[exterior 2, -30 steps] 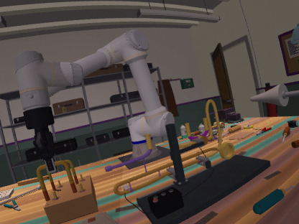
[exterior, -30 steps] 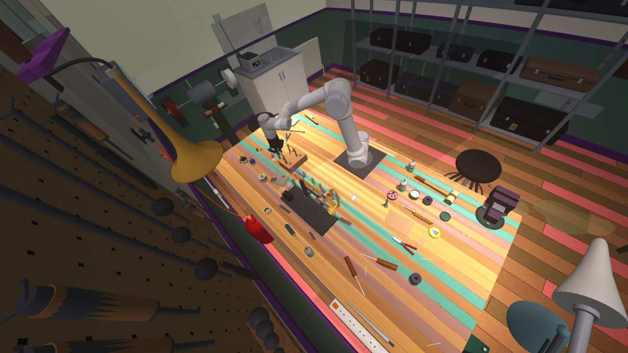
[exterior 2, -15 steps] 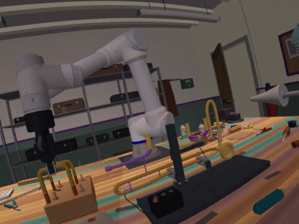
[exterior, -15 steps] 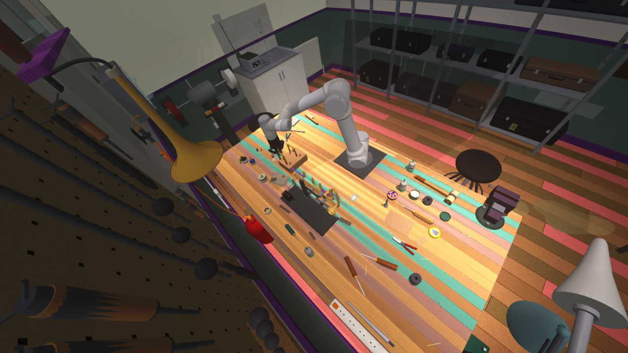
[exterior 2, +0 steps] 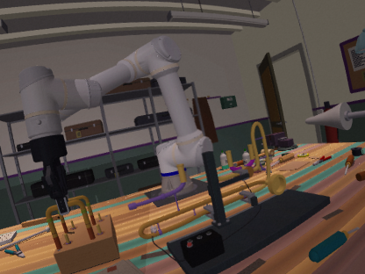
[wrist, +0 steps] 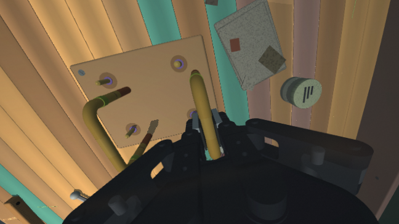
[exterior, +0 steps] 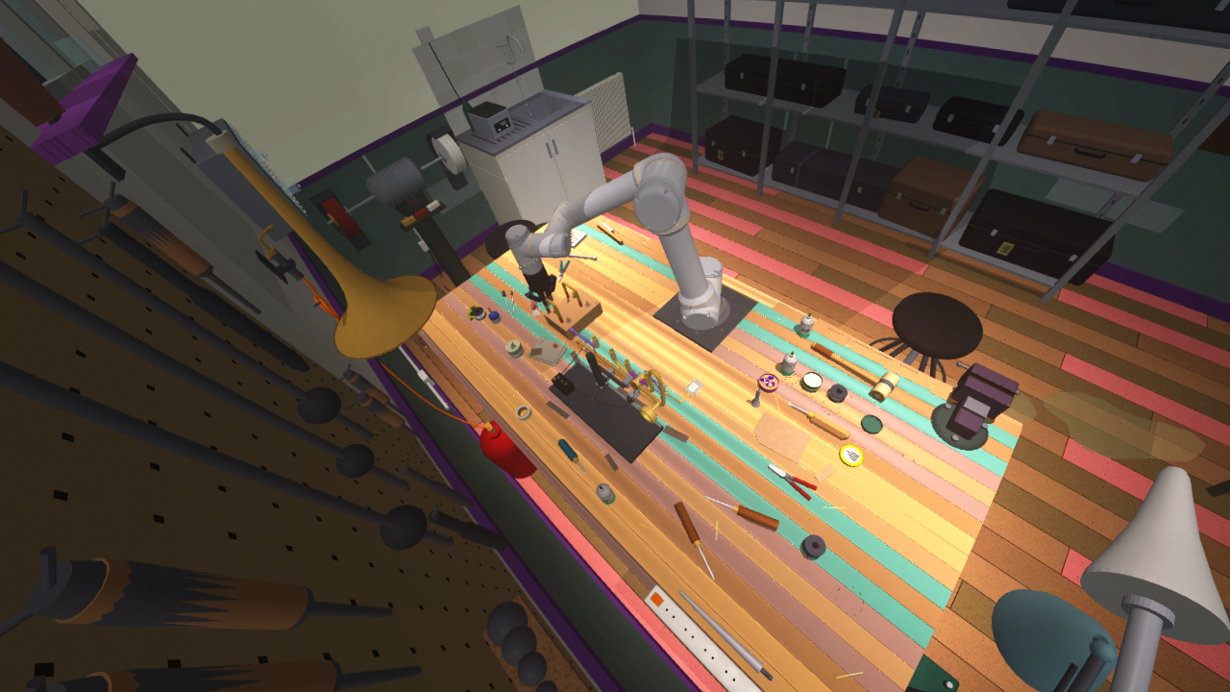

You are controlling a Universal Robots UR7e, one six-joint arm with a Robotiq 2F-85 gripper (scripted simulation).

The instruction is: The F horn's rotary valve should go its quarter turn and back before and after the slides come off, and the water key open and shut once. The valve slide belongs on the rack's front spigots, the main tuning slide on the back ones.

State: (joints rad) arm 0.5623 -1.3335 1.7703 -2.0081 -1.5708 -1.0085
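My gripper (wrist: 207,135) is closed on a brass U-shaped slide (exterior 2: 70,215), gripping it at the bow, directly over the wooden rack block (exterior 2: 85,246) at the bench's far left end. The slide's two legs point down with their reddish ends close to the rack's top; I cannot tell whether they sit on the spigots (wrist: 178,64). The rack (wrist: 144,89) shows several short spigots in purple rings. The F horn (exterior 2: 219,193) is clamped on a black stand (exterior: 602,404) to the right of the rack.
Behind the bench stand metal shelves with instrument cases (exterior: 929,120) and a white cabinet (exterior: 533,163). A grey pad (wrist: 251,43) and a round tin (wrist: 301,92) lie beside the rack. Screwdrivers, pliers (exterior: 796,482) and small tins are scattered along the bench.
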